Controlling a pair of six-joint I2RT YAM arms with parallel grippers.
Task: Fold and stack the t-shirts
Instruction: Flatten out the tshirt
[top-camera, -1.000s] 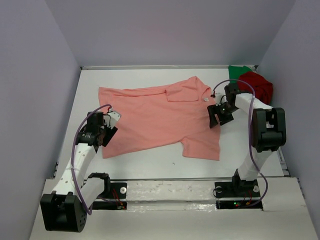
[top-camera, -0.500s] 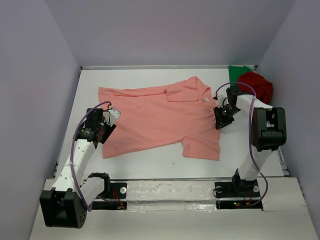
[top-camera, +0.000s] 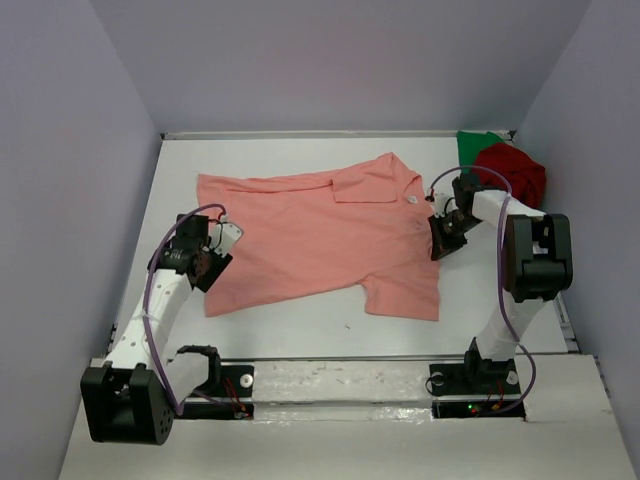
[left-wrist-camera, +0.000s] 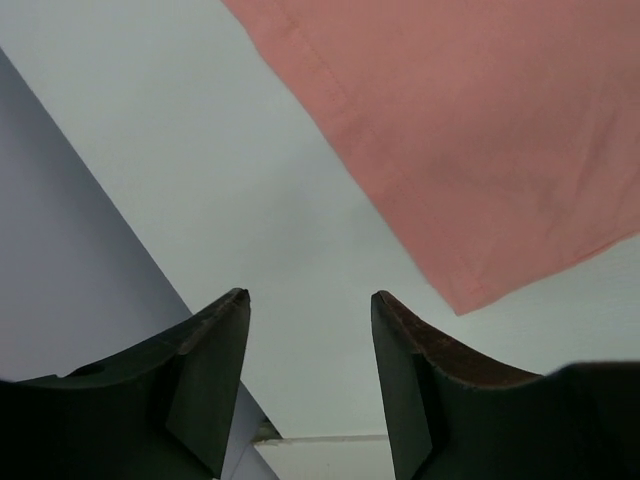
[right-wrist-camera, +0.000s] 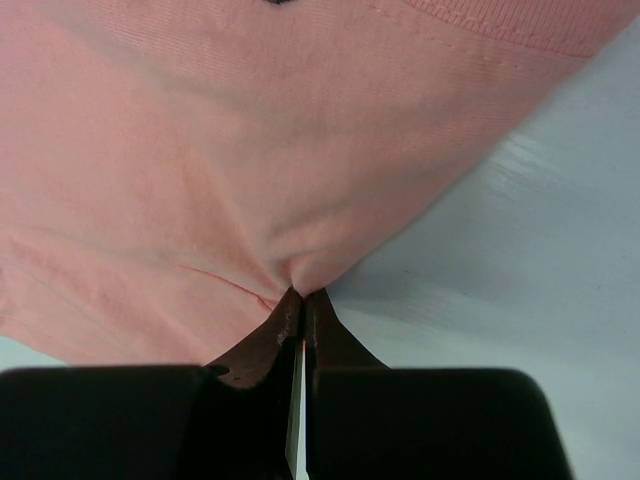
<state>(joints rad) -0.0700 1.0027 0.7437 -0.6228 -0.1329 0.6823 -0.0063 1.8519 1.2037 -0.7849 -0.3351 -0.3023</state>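
The salmon-pink t-shirt (top-camera: 320, 235) lies spread flat across the middle of the table. My right gripper (top-camera: 437, 243) is shut on its right edge; the right wrist view shows the cloth (right-wrist-camera: 250, 170) pinched and puckered at the fingertips (right-wrist-camera: 303, 297). At the shirt's left edge my left gripper (top-camera: 207, 262) stands open; between its fingers (left-wrist-camera: 310, 300) is only bare table, and the shirt's hem corner (left-wrist-camera: 470, 290) lies just to the right of them. A dark red t-shirt (top-camera: 513, 170) is bunched in the far right corner, on top of a green one (top-camera: 473, 144).
The white table (top-camera: 300, 315) is closed in by grey walls on the left, back and right. The left wall (left-wrist-camera: 70, 250) stands close beside my left gripper. The arm bases sit at the near edge.
My right gripper moved up to the shirt's right edge and shut on the cloth. My left gripper shifted slightly toward the shirt's left hem and narrowed a little.
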